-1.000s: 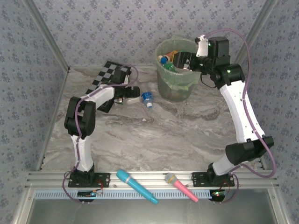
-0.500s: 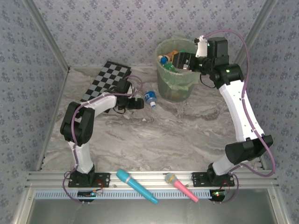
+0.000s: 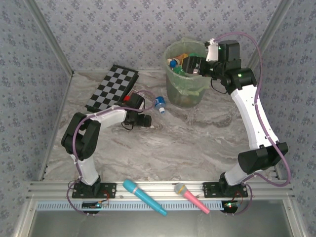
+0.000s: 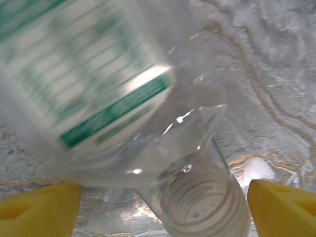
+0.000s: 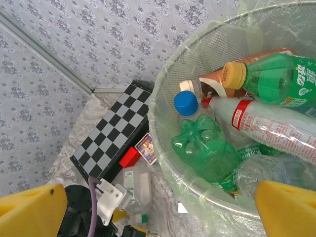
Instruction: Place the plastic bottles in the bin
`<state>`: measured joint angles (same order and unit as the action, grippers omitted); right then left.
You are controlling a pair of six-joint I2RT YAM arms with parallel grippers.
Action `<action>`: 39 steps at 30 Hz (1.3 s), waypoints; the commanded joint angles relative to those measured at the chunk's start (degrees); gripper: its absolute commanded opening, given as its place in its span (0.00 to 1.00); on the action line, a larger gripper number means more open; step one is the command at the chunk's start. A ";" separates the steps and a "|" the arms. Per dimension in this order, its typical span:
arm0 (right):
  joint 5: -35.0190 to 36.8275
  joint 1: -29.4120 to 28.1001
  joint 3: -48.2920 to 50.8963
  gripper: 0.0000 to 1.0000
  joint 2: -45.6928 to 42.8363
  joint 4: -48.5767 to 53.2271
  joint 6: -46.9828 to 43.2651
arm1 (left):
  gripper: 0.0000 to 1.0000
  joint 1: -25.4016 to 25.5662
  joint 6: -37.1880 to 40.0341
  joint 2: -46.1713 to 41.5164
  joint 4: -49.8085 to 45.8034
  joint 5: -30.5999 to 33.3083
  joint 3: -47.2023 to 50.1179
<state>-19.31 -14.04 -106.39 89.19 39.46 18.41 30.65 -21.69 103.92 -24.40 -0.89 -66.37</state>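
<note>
1. Bin (image 3: 171, 85), pale green and translucent, lined with a thin bag, upright at the far centre-right of the marble table (image 3: 197, 143).
2. Piled against one another inside it, as seen from the right wrist: green bottle with orange cap (image 5: 276, 74), brown-tinted bottle (image 5: 217, 80), bottle with blue cap (image 5: 187, 104), clear bottle with red-banded label (image 5: 269, 129), and green bottle turned base-up (image 5: 205, 148).
3. Right gripper (image 3: 189, 64) hovering over the bin's mouth, released, with yellow fingertips (image 5: 34, 207) spread wide and nothing between them.
4. Left gripper (image 3: 144, 120) low over the table, left of the bin and nearer than it, closing, with fingers still wide apart.
5. Clear bottle with green-and-white label (image 4: 98, 84) lying on the marble between the left fingertips (image 4: 284, 207), its threaded neck toward the camera. Neck apart from both pads; contact with the blurred body impossible to tell.
6. Small clear bottle with blue label (image 3: 158, 103) on its side on the table, just left of the bin and just beyond the left gripper, apart from both.
7. Checkerboard (image 3: 112, 89) at far left, with red block (image 3: 126, 98) and card (image 5: 146, 147) by its right edge.
8. Cyan microphone (image 3: 144, 196) and pink microphone (image 3: 191, 196) lying on the near rail between the arm bases.
</note>
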 commanded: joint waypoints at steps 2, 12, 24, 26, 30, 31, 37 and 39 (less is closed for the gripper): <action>-0.48 -0.41 0.44 1.00 -1.03 -0.81 -0.36 | 0.89 -0.16 -2.74 0.57 -0.23 3.22 -1.08; -0.23 -1.14 1.04 1.00 -1.91 -0.61 -0.30 | 0.70 -0.07 -3.85 1.51 1.72 2.41 -0.43; -3.80 -1.12 2.38 1.00 -2.69 -2.21 3.58 | 0.43 0.41 -4.24 -7.73 1.85 3.01 3.35; -7.14 -0.53 3.46 1.00 -3.03 -3.98 5.15 | 0.43 1.01 -3.66 -10.97 2.28 3.72 4.29; -13.25 0.86 5.44 0.94 -3.41 -10.52 7.95 | 0.43 3.19 -1.28 -16.88 0.53 7.07 3.42; -14.65 0.86 5.61 0.92 -3.33 -11.22 7.99 | 0.43 3.88 -0.53 -18.01 -0.08 8.01 2.81; -18.25 -1.00 3.37 0.85 -1.15 -11.70 8.99 | 0.43 7.20 4.29 -24.95 -1.92 11.92 -2.18; -19.80 -2.15 1.05 0.83 0.66 -9.30 8.19 | 0.42 9.16 7.30 -26.53 -1.53 13.61 -3.92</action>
<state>-34.52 -14.85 -101.95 87.94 29.56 26.35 38.04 -19.40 80.60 -25.52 9.15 -66.59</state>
